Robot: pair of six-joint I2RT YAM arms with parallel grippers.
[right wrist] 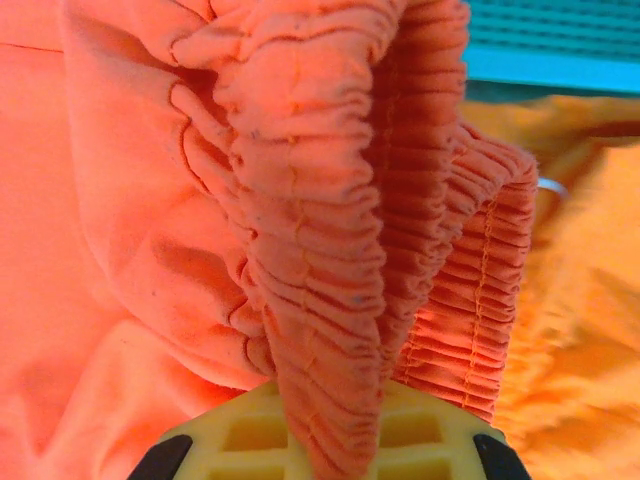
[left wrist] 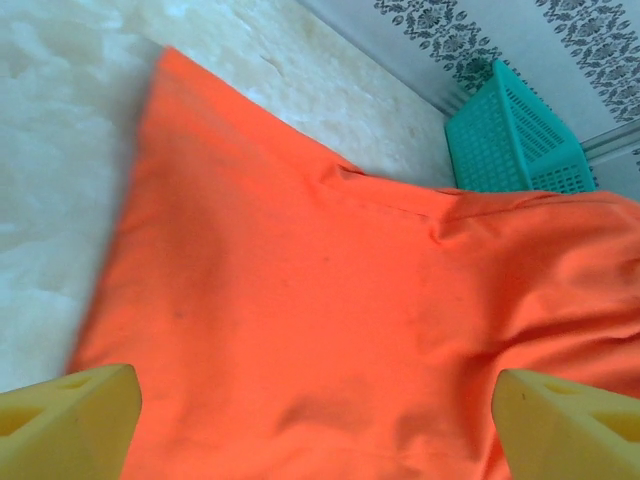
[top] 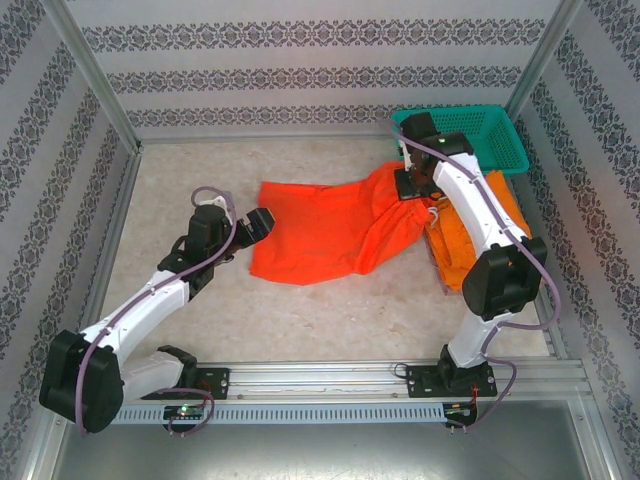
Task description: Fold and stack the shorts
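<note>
I count two shorts with certainty. One large red-orange shorts (top: 320, 235) lies spread on the middle of the bench (top: 200, 310). One orange shorts (top: 470, 250) lies at the right, under the right arm, near one teal basket (top: 480, 135).

The left pincer (top: 260, 222) is released. Its wrist view shows two yellow fingers (left wrist: 70, 420) wide apart over flat cloth.

The right pincer (top: 408, 185) is grasping the gathered waist (right wrist: 330, 200). Its wrist view shows a small white loop (right wrist: 552, 186), perhaps a drawstring.

large shorts (top: 320, 235) spread mid-table, smaller shorts (top: 448, 258) just right of them, basket (top: 497, 130) behind in far right corner
</note>
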